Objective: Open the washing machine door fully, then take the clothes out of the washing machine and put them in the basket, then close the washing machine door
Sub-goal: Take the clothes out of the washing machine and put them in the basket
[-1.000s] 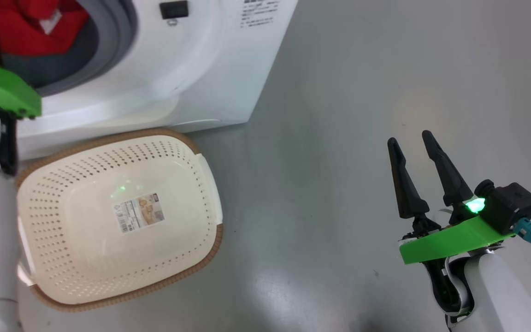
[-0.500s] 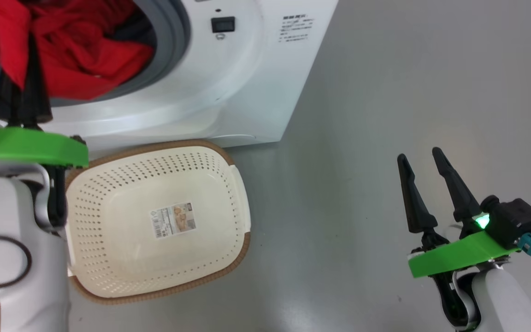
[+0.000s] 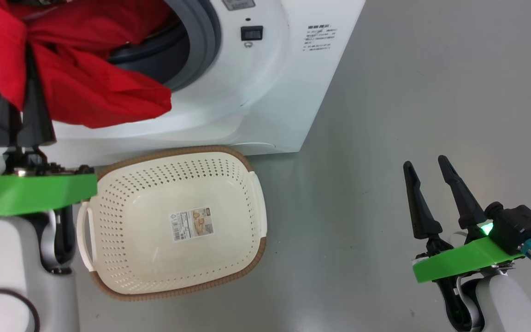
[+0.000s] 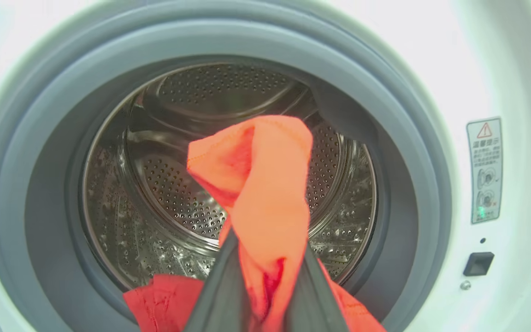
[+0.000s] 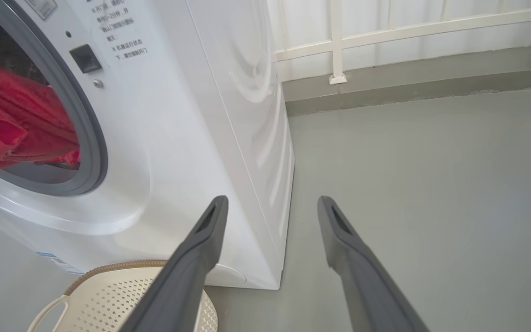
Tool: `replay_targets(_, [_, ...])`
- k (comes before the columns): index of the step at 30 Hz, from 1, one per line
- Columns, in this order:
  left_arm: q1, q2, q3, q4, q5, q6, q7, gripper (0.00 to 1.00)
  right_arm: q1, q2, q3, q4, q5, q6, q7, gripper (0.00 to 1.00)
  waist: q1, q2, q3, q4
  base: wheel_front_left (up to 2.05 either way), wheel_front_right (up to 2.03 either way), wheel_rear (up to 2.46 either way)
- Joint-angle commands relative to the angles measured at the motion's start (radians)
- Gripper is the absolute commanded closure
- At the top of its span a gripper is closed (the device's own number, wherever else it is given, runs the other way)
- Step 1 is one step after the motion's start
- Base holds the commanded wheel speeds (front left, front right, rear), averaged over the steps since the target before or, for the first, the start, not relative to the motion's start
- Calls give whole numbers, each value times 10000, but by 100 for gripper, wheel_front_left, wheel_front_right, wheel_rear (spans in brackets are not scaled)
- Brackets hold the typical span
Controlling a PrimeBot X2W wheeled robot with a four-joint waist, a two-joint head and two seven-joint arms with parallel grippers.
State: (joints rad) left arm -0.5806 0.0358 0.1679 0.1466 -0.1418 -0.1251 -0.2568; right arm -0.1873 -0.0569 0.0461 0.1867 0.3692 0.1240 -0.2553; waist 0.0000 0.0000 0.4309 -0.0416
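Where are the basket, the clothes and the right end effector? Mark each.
the basket (image 3: pixel 127 207): head view, perforated left inner wall.
the clothes (image 3: pixel 90 97): head view, middle of the hanging red fabric.
the right end effector (image 3: pixel 425 161): head view, midway between its fingertips.

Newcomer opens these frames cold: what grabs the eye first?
The bright red clothes, pinched in the shut left claw and spilling from the mouth of the washing machine at the upper left of the head view. Below them on the grey floor sits the cream basket, nothing in it but a paper label. At lower right the right claw hangs open, holding nothing.
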Motion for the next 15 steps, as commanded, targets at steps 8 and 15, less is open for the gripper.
replay_targets(8, [685,155,282,-1980,3,-54,-49,100,162,-54,172,-257,-20,67,-65,0,0,0,82,-19,0,0,0])
replay_targets(15, [1078,148,247,-3204,-262,30,-49,100,121,-34,116,-305,-25,67,-65,0,0,0,213,-29,0,0,0])
